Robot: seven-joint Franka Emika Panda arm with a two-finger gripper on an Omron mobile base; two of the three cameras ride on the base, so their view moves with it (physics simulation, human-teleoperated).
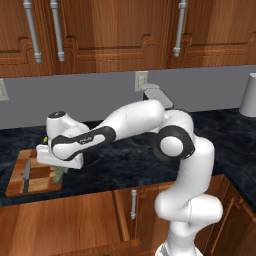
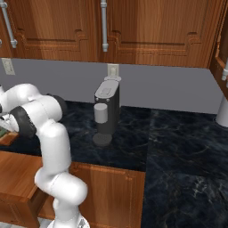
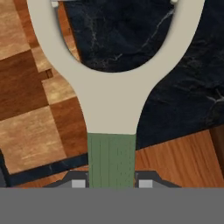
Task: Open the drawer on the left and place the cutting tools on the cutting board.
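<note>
The checkered cutting board lies on the dark counter at the left. On its left part rests the small knife, grey blade and dark handle. My gripper hangs over the board's right edge, shut on the green-handled peeler. In the hand view the peeler runs up from my gripper: green handle between the fingertips, pale forked head over the cutting board and counter. The drawer stands pulled out below the counter edge; its handle is hidden.
A dark coffee machine stands at the back of the counter, right of the arm. A white cylinder sits at the far right. Upper cabinets with vertical silver handles hang above. A lower cabinet door adjoins the drawer.
</note>
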